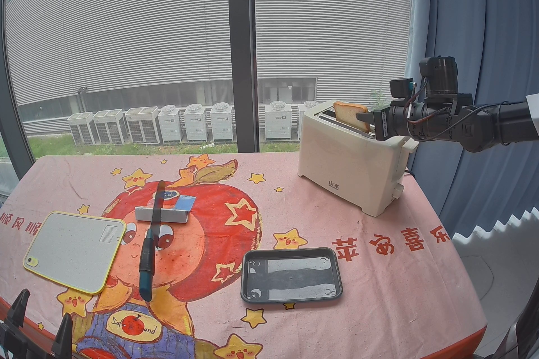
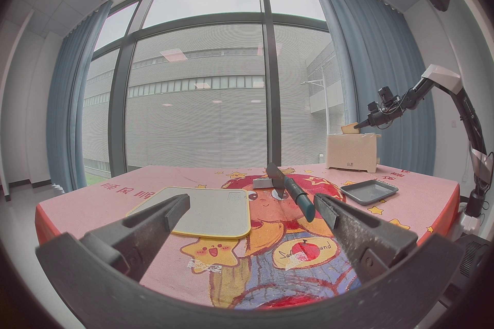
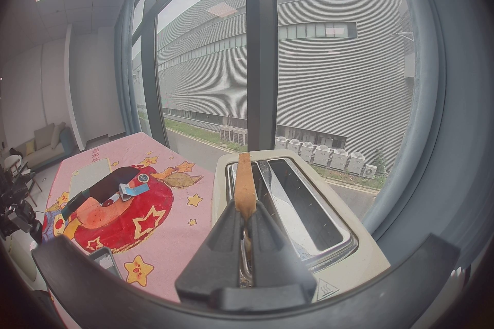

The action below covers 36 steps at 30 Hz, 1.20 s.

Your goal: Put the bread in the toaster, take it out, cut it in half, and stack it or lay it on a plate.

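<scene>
Left gripper (image 2: 251,205) first, closest in at the near edge of the table: fingers spread wide, nothing between them, hanging just short of the cutting board (image 2: 206,212). Up at the far right corner is the action. Right gripper (image 3: 246,216) is clamped narrow on the bread (image 3: 245,181), slice standing on edge over the toaster (image 1: 351,164), lined up with the slot on the side toward the middle of the table. Has the bottom edge left that slot? Possibly not; the fingers hide it.

What could spoil this, in my judgement: the slice looks tilted in the head view, so on the way up a corner could snag the slot's metal rim and the bread fold or tear. Let go too high and it may flop flat across the top. Push sideways and the toaster, standing near the table's edge, could be shoved.

Waiting their turn: the knife (image 1: 149,248), blade propped on a small white rest (image 1: 163,215) beside the board, and the dark plate (image 1: 292,276), well apart from the toaster.

Print? A small dark mark on the toaster's front, red characters on the tablecloth (image 1: 387,245), a lettered apple badge; I leave them unread.
</scene>
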Available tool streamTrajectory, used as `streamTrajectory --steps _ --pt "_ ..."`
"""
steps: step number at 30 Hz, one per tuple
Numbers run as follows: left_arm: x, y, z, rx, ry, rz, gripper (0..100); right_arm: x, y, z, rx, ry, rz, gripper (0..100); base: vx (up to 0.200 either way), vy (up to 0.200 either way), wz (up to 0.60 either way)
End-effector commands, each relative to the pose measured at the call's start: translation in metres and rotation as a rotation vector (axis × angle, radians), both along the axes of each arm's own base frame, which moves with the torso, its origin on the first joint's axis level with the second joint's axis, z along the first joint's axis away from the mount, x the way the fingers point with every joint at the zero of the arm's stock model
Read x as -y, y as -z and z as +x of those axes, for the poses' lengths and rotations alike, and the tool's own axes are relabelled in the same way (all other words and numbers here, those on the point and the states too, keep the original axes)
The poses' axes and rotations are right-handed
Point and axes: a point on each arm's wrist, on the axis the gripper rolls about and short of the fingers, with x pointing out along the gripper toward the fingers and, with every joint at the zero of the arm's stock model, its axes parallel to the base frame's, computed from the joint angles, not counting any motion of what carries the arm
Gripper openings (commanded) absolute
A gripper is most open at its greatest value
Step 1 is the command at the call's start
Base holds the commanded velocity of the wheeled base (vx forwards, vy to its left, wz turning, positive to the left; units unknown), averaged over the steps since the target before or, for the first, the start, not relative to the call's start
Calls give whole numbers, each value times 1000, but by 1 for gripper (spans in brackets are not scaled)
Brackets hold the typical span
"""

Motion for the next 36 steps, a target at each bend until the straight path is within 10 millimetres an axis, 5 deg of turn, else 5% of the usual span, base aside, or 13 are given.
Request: streamTrajectory --steps 1,18,36 --pt "0 5 1 -9 0 0 100 0 -6 -1 17 -1 4 0 0 0 0" --pt "0 5 1 -9 0 0 100 6 -23 -12 52 5 18 0 0 0 0" --pt "0 5 1 -9 0 0 100 13 -66 -36 147 19 70 0 0 0 0"
